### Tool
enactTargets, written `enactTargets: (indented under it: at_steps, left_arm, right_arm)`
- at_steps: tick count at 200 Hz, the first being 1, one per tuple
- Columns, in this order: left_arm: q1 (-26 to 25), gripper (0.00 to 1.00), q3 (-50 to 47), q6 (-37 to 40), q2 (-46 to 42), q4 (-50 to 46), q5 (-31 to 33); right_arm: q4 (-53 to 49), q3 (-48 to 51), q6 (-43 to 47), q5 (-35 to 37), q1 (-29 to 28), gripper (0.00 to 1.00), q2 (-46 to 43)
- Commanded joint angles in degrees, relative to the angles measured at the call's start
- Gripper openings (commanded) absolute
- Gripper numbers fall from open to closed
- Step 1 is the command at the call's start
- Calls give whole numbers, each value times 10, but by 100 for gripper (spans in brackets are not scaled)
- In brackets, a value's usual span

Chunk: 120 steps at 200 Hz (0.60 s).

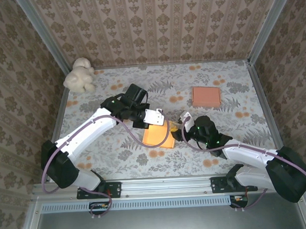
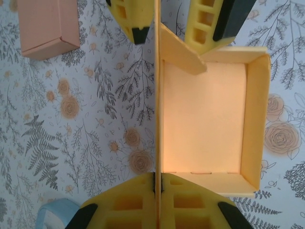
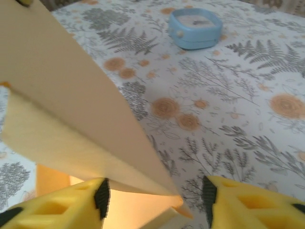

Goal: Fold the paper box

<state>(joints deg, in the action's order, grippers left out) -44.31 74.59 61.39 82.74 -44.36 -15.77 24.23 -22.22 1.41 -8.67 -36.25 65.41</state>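
Note:
The orange paper box (image 1: 156,134) lies open in the middle of the table, with its walls partly raised. My left gripper (image 2: 158,183) is shut on the thin upright wall of the paper box (image 2: 205,119); in the top view the left gripper (image 1: 154,117) sits at the box's far edge. My right gripper (image 3: 155,193) stands open around a slanting flap (image 3: 71,105), whose corner lies between the jaws. One fingertip (image 3: 101,196) touches the flap, the other is apart from it. From above, the right gripper (image 1: 182,125) is at the box's right side.
A finished orange box (image 1: 206,96) lies at the back right. A cream plush toy (image 1: 80,74) sits in the back left corner. A small blue container (image 3: 195,22) rests on the floral tabletop near the left arm. Patterned walls enclose the table on three sides.

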Motion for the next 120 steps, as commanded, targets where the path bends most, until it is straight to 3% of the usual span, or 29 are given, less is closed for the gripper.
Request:
enactTargets:
  at_steps: [1, 96, 120]
  left_arm:
    - [-13, 0, -7, 16, -22, -3, -55]
    - [-48, 0, -10, 30, -25, -4, -30]
    - [-50, 3, -23, 10, -26, 32, 6]
  right_arm:
    - [40, 12, 31, -50, 0, 49, -12]
    - [61, 42, 86, -117, -7, 41, -66]
    - [58, 40, 83, -90, -9, 41, -61]
